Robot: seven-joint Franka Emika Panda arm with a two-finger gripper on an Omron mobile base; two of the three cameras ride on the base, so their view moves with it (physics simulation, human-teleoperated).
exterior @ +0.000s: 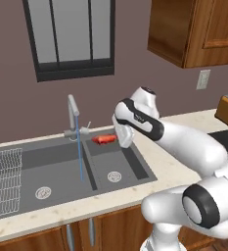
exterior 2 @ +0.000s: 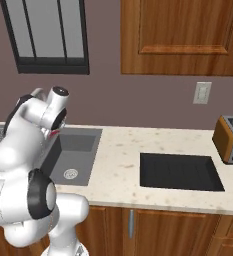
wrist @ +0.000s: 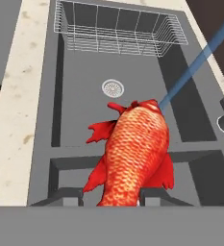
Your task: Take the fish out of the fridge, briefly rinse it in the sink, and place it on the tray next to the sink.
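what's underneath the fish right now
Under the fish lies the dark sink: basin floor and the divider ridge. A round drain shows beyond it. The fish's body covers whatever lies directly beneath.

The pale speckled counter (exterior 2: 119, 165) carries the dark double sink (exterior: 61, 169) set into it, a wire rack (exterior: 4, 182) in its left basin — and, to the right, a flat black tray (exterior 2: 180, 171) and an orange toaster (exterior 2: 231, 139) by the wall.

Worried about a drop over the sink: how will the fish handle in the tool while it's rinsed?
The fish likely turns slippery: the water stream runs right past it. It juts out level from the tool, so probably stiff, not floppy.
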